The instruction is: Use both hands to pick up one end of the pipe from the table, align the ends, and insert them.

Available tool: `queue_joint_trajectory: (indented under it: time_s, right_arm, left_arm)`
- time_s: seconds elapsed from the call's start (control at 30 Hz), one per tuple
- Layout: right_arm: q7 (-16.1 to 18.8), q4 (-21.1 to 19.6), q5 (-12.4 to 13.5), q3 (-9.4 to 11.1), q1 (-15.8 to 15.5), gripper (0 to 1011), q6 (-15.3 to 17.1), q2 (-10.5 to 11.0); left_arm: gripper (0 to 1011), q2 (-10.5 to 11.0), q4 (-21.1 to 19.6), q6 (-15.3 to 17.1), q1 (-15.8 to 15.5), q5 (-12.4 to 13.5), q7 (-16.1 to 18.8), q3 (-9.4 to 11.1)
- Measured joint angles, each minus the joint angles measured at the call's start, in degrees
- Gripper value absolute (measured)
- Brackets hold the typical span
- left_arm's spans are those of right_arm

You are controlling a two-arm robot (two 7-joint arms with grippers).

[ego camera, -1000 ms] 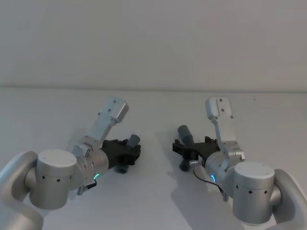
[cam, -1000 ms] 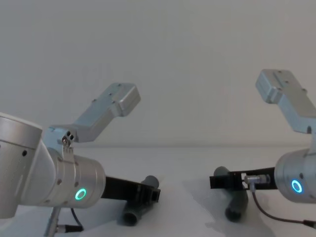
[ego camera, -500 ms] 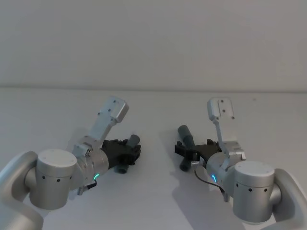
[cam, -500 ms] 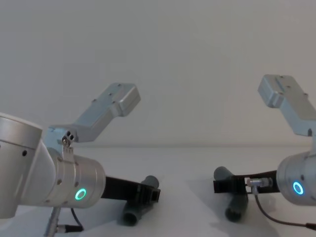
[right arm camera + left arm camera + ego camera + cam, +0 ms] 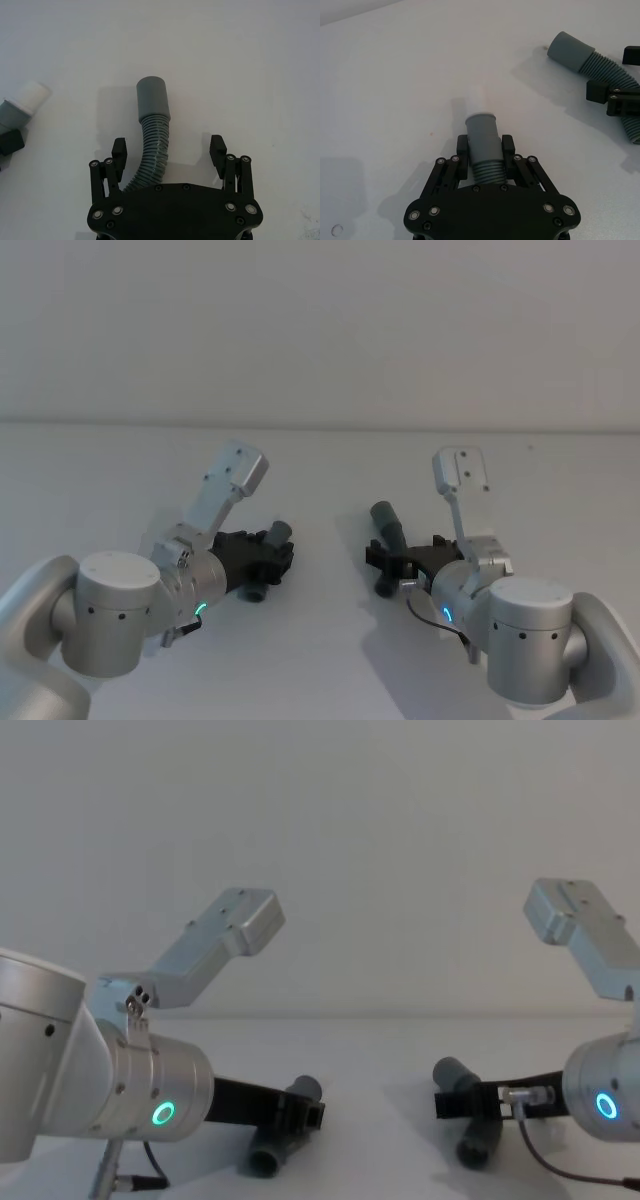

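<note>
Our left gripper [image 5: 485, 149] has its jaws clamped on the grey cuff of the first pipe piece [image 5: 487, 172], just ahead of the ribbed hose. We think this grip is chosen so that the narrower white tip [image 5: 478, 97] is free in front for the insertion. Our right gripper [image 5: 168, 146] has its jaws wide apart. The second pipe piece [image 5: 153, 145] passes between them, nearer to one finger [image 5: 119, 148], and we judge that neither finger presses it yet. Its wide-mouthed cuff [image 5: 152, 97] lies ahead on the table [image 5: 320, 660]. The two ends are well apart, both low near the table. In our judgement the right jaws must close behind the cuff before any aligning.
</note>
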Motion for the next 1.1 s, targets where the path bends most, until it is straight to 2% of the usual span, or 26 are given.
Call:
queue_joint_trajectory:
  time_s: [0.17,0.4,0.43,0.5,0.53,0.63,1.0,1.07,1.1]
  right_arm:
    - [0.3,0.0,-0.1,0.1,-0.1,997,0.1,0.0]
    - [0.5,0.0,-0.2,0.1,-0.1,863,0.2,0.0]
    - [0.5,0.0,-0.3,0.1,-0.1,806,0.2,0.0]
    - [0.5,0.0,-0.3,0.1,-0.1,774,0.2,0.0]
    - [0.6,0.0,-0.3,0.2,-0.1,707,0.2,0.0]
    - [0.6,0.0,-0.3,0.2,-0.1,651,0.3,0.0]
    - [0.8,0.0,-0.3,0.1,-0.2,267,0.4,0.0]
    - [0.8,0.0,-0.3,0.1,-0.2,244,0.4,0.0]
    - [0.8,0.0,-0.3,0.1,-0.2,200,0.4,0.0]
  left_arm:
    - [379,0.0,0.0,0.0,0.0,0.0,0.0,0.0]
    - [379,0.0,0.0,0.0,0.0,0.0,0.0,0.0]
    - [379,0.0,0.0,0.0,0.0,0.0,0.0,0.0]
    - [379,0.0,0.0,0.0,0.0,0.0,0.0,0.0]
    - [379,0.0,0.0,0.0,0.0,0.0,0.0,0.0]
    - [379,0.0,0.0,0.0,0.0,0.0,0.0,0.0]
    - [379,0.0,0.0,0.0,0.0,0.0,0.0,0.0]
    - [379,0.0,0.0,0.0,0.0,0.0,0.0,0.0]
    - [379,0.0,0.0,0.0,0.0,0.0,0.0,0.0]
